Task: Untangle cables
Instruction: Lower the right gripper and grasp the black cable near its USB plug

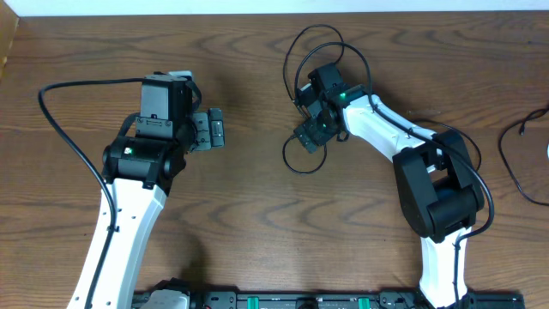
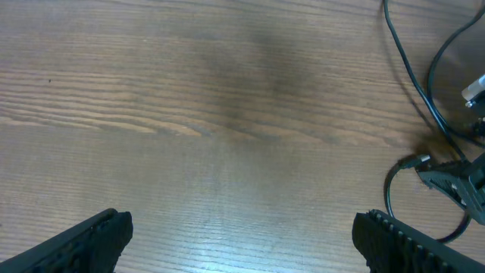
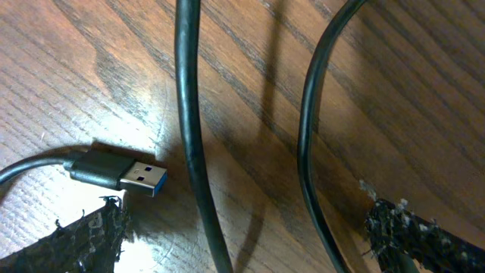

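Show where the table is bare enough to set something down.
Free: table strip between left gripper and the cables; wide patch between left arm and right arm. Crowded: cables loop round the right gripper; another cable by the right edge.

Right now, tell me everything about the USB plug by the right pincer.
The USB plug lies flat on the wooden table, tip pointing right: black housing, metal shell, blue insert. Its black cord leaves to the left. Nothing grips it; a black cable passes just past its tip, apart.
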Available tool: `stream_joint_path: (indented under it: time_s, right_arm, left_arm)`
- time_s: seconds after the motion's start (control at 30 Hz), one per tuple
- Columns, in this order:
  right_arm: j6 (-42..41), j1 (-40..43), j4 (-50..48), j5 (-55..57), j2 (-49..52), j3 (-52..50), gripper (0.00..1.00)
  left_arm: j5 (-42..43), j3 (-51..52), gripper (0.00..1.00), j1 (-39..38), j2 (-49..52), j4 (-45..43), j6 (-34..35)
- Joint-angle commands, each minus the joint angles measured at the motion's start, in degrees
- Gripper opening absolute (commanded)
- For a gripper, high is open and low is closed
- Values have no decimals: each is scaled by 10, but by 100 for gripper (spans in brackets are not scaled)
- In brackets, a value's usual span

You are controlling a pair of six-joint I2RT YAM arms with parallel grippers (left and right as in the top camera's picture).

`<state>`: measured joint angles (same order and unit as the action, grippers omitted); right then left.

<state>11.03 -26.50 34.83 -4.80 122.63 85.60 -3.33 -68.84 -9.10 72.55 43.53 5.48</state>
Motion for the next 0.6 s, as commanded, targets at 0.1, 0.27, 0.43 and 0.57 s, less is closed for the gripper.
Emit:
stream_joint_path:
  time_s: [0.1, 0.27, 0.43, 0.57]
  right_arm:
    - [-2, -5, -5, 2, 3, -24, 99]
    - [-2, -5, -9, 2, 3, -35, 99]
    - [-2, -5, -9, 2, 3, -44, 99]
    - [-2, -5, -9, 2, 3, -47, 99]
  left_arm:
    - [-1, -7, 97, 2, 2, 2, -9]
    - [-1, -7, 97, 2, 2, 2, -9]
    - [-1, -7, 97, 2, 2, 2, -9]
    - [-1, -7, 98, 2, 2, 2, -9]
